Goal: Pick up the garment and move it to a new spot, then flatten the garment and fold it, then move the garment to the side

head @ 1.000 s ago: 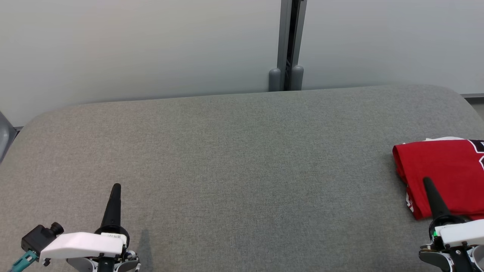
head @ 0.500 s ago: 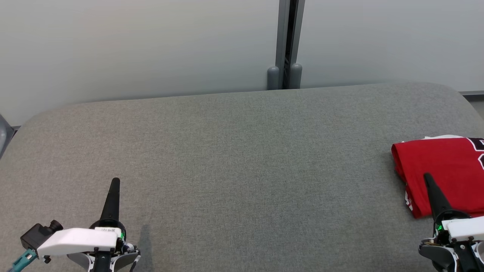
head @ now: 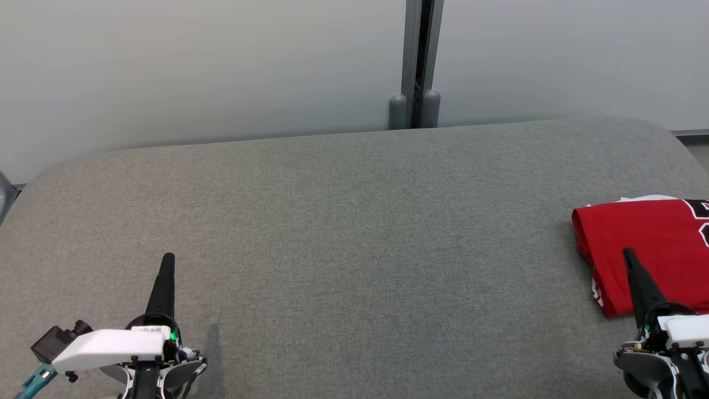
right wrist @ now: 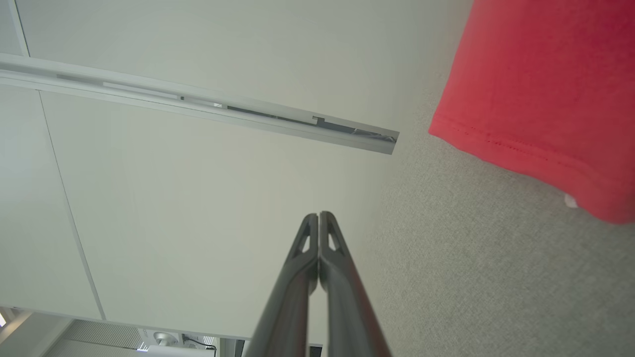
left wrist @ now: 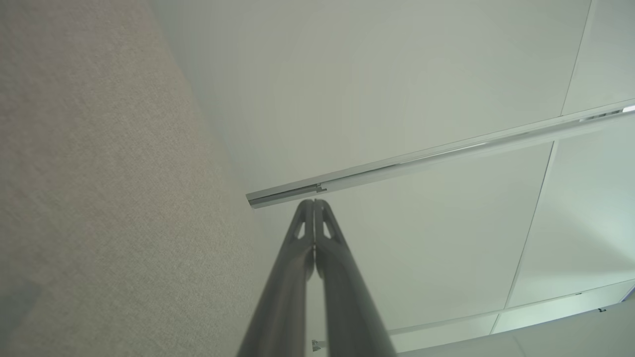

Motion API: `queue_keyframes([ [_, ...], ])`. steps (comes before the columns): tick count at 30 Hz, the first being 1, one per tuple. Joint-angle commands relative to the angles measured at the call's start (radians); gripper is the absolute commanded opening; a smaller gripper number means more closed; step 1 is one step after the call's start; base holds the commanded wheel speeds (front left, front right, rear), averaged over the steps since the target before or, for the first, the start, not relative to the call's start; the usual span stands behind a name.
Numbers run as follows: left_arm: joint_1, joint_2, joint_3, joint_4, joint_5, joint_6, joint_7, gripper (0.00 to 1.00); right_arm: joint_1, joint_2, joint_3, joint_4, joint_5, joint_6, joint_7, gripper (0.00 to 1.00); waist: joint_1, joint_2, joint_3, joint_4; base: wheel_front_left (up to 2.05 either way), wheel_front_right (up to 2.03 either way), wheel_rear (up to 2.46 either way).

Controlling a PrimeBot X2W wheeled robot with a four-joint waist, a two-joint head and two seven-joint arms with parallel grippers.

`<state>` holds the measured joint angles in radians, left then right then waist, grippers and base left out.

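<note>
Nearest me, the left gripper [head: 168, 259] hovers low over the bare grey desk [head: 354, 238], jaws pressed tight together with nothing in them. The right gripper [head: 628, 254] is the same, jaws closed and empty, close by the red garment [head: 653, 233] but not touching it. The garment lies folded in a neat block at the desk's right side. I'd say moving, flattening, folding and setting aside are done, with nothing obvious left. Beyond stands a pale wall [head: 221, 66]
</note>
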<state>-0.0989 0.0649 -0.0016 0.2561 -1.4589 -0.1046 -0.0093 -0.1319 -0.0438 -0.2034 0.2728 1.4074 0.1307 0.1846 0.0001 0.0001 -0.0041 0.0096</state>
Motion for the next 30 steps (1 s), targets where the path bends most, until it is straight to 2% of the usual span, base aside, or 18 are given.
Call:
queue_keyframes([
  [1, -0.025, 0.003, 0.007, 0.0, -0.022, -0.009, 0.003, 0.0, -0.014, -0.009, -0.004, 0.001, 0.024, 0.0, 0.005, 0.0, -0.0001, -0.0001, 0.001, -0.001, 0.0, 0.0, 0.0],
  [24, -0.051, -0.015, 0.022, 0.019, -0.168, -0.031, 0.024, 0.0, -0.044, -0.011, -0.019, 0.041, 0.188, 0.0, 0.037, 0.0, -0.0001, -0.0001, 0.011, -0.009, 0.0, 0.0, 0.0],
  [30, -0.05, -0.015, 0.022, 0.019, -0.165, -0.029, 0.024, 0.0, -0.044, -0.011, -0.019, 0.04, 0.184, 0.0, 0.035, 0.0, -0.0001, -0.0001, 0.011, -0.01, 0.0, 0.0, 0.0],
])
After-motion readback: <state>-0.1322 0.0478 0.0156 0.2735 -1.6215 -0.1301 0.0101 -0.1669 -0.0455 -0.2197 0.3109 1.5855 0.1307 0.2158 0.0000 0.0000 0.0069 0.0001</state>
